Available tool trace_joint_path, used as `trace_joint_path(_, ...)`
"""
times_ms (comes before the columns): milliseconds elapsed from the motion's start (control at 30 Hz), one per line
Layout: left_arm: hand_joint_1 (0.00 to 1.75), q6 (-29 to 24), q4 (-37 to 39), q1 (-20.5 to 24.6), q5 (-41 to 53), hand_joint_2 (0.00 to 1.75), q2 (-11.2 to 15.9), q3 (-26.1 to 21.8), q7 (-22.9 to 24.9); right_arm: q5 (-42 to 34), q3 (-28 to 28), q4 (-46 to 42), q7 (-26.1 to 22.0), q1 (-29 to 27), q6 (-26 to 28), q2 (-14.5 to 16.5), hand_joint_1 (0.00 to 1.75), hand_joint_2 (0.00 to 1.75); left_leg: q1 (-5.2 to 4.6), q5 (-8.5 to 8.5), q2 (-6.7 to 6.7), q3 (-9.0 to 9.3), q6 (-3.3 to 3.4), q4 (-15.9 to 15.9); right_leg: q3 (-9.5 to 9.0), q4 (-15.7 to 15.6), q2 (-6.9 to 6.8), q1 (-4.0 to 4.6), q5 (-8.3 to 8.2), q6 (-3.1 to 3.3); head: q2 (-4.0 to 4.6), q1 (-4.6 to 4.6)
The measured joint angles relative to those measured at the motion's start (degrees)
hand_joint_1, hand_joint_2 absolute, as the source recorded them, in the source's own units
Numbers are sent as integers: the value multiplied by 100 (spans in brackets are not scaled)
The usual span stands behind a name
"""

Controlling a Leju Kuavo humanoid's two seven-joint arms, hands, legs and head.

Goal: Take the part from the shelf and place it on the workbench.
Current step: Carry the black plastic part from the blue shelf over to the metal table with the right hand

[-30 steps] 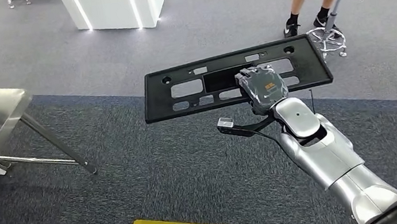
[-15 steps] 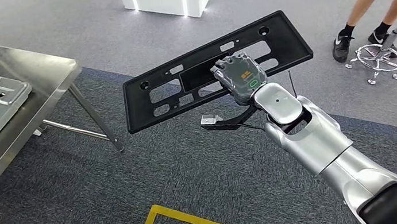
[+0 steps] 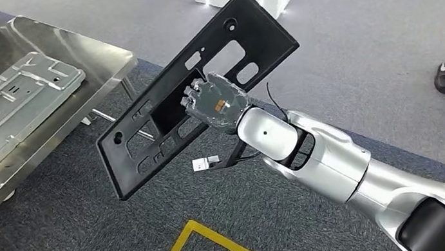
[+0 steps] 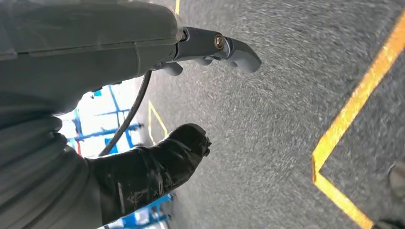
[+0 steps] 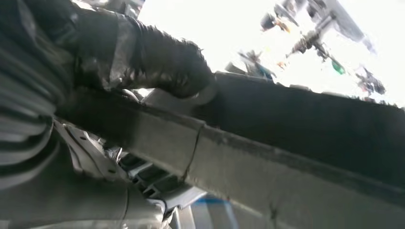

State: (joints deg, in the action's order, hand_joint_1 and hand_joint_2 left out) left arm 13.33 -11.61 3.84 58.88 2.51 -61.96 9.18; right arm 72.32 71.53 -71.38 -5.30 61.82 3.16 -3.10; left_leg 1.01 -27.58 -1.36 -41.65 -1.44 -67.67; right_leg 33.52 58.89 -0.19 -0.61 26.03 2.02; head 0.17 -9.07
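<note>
The right hand [image 3: 217,102] gripped the black part [image 3: 196,90] near its middle, holding it tilted above the carpet. The steel tabletop [image 3: 104,57] stood at ten o'clock of it. The left hand [image 4: 157,157] hung over the floor holding nothing, fingers apart.

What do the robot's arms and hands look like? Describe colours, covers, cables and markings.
The right arm is glossy silver in rounded segments, with a black joint near the shoulder. The right hand has a grey back bearing a small orange mark, and a thin black cable runs beside the wrist. The left hand has a grey ribbed cover, a dark thumb, grey fingers and a black cable.
</note>
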Motion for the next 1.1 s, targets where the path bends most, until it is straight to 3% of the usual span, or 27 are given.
trace_joint_path(67,0,7,1,11,5,175,-1,-14,10,-52,108,-49,19,17,-4,0,175,175,39,-146,77,-278,-48,-514,-26,3,-198,12,35,9,0,1)
trace_joint_path(100,0,13,1,7,10,175,-3,-15,12,-76,147,-56,23,14,-5,0,175,175,59,-85,100,-281,-67,-506,-40,5,-289,12,53,2,0,1)
trace_joint_path(167,0,22,2,-1,24,175,-3,-17,15,-116,184,-70,40,14,-2,0,175,175,90,245,239,36,-97,108,-76,20,-448,11,101,-35,0,1)
trace_joint_path(233,0,22,2,-2,37,175,-3,-20,16,-137,187,-88,79,29,5,-1,175,175,57,453,423,371,-67,724,-101,46,-573,35,158,-100,0,1)
trace_joint_path(267,0,22,1,-5,40,175,-4,-22,16,-125,188,-98,115,36,29,-1,175,175,31,465,460,434,-29,852,-113,56,-623,50,180,-134,0,4)
trace_joint_path(333,0,16,1,-21,46,175,-1,-38,15,6,189,-100,285,22,226,-3,175,175,-7,447,354,432,68,863,-142,52,-721,56,214,-196,0,7)
trace_joint_path(367,0,9,0,-33,51,175,3,-46,13,156,186,-94,445,-4,459,-13,175,175,-6,443,290,439,107,872,-153,65,-692,37,242,-232,-1,9)
trace_joint_path(433,0,-13,0,-41,65,175,10,-62,5,521,143,-70,801,-97,1097,-51,175,175,6,443,174,466,194,893,-51,326,-394,-8,421,-279,-1,10)
trace_joint_path(500,0,-40,0,-31,77,175,13,-81,-4,807,21,-33,1051,-266,1653,-123,175,175,3,440,54,481,257,902,306,1019,-58,-17,746,-277,0,11)
trace_joint_path(567,0,-70,0,-23,91,175,13,-97,-11,957,-188,19,1168,-531,1954,-189,175,175,-25,436,-115,489,285,901,697,1659,13,1,906,-249,0,11)
trace_joint_path(600,0,-81,0,-25,101,175,13,-102,-13,990,-324,49,1197,-679,2033,-217,175,175,-42,435,-214,495,291,900,776,1710,27,15,824,-220,0,11)
trace_joint_path(633,0,-87,0,-30,113,175,12,-104,-12,1004,-472,78,1212,-814,2083,-240,175,175,-56,434,-314,503,293,899,748,1536,55,32,636,-176,0,11)
trace_joint_path(667,0,-89,0,-37,126,175,8,-106,-9,1007,-624,107,1218,-927,2122,-261,175,175,-64,434,-406,510,294,898,620,1166,130,55,380,-123,0,12)
trace_joint_path(733,0,-89,1,-51,150,175,-13,-110,1,998,-915,161,1216,-1091,2218,-285,175,175,-60,440,-553,504,280,893,329,407,407,84,17,-26,0,10)
trace_joint_path(800,0,-87,2,-67,162,175,-30,-116,11,978,-1189,210,1205,-1235,2337,-290,175,175,-27,458,-680,473,233,902,195,105,512,109,-63,6,0,9)
trace_joint_path(867,0,-85,3,-86,164,175,-27,-129,15,966,-1427,253,1191,-1362,2396,-290,175,175,-10,476,-781,449,175,924,136,31,343,106,-93,9,0,10)
trace_joint_path(933,0,-84,4,-88,166,175,-27,-139,17,964,-1572,284,1185,-1443,2406,-286,175,175,-49,366,-528,374,135,766,52,-94,176,68,-133,29,0,8)
trace_joint_path(1000,0,-86,4,-68,170,175,-26,-142,20,950,-1655,308,1182,-1506,2420,-284,175,175,-67,62,-105,115,92,206,-7,-163,14,59,-145,45,0,5)
trace_joint_path(1067,0,-88,4,-54,181,175,-20,-144,20,881,-1744,333,1142,-1615,2433,-284,175,175,-31,-194,62,-198,39,-440,-25,-164,-165,58,-122,38,0,4)
trace_joint_path(1100,0,-88,4,-55,190,175,-20,-145,19,831,-1790,345,1107,-1684,2435,-284,175,175,-9,-196,91,-249,12,-551,-31,-159,-256,52,-107,26,0,4)
